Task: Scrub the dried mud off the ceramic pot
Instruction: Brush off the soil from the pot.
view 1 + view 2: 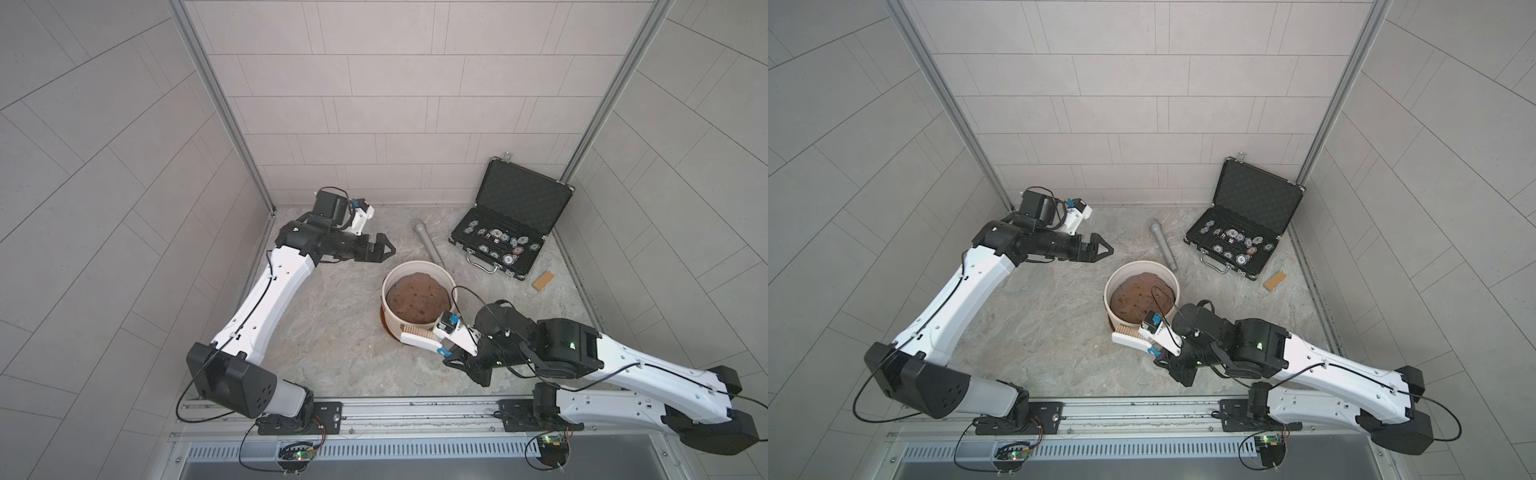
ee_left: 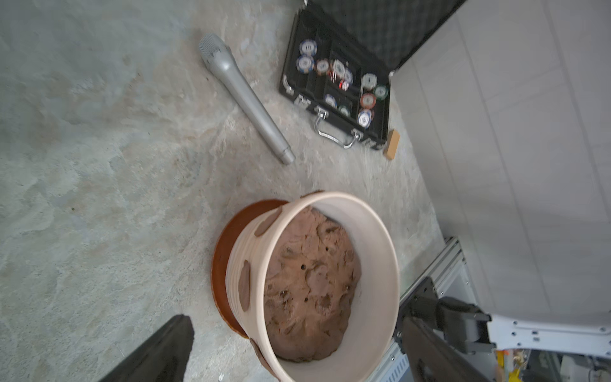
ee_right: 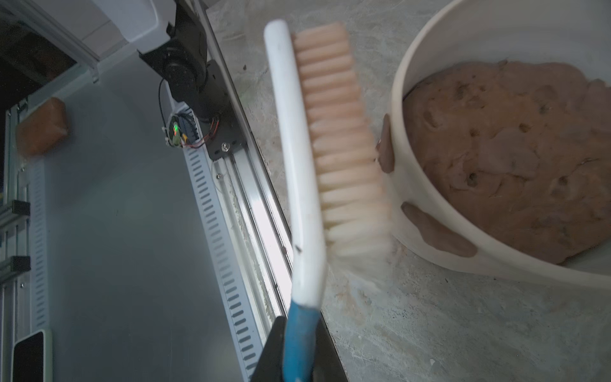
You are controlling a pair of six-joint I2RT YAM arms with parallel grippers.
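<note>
The cream ceramic pot (image 1: 388,316) (image 1: 1111,309) stands mid-table on a brown saucer, filled with a lumpy soil mound (image 1: 417,297). Flat reddish-brown patches of dried mud (image 3: 386,148) (image 2: 244,291) stick to its outer wall. My right gripper (image 3: 299,350) (image 1: 446,353) is shut on the blue handle of a white scrub brush (image 3: 291,132) (image 1: 419,340). Its pale bristles press against the pot's near wall (image 3: 413,185), right beside a mud patch. My left gripper (image 1: 388,249) (image 2: 296,319) hangs open and empty at the far left of the pot, clear of it.
A silver microphone (image 1: 428,245) lies just behind the pot. An open black case of poker chips (image 1: 507,232) sits at the back right, with a tan block (image 1: 543,281) near it. A metal rail (image 1: 374,409) runs along the table's front edge.
</note>
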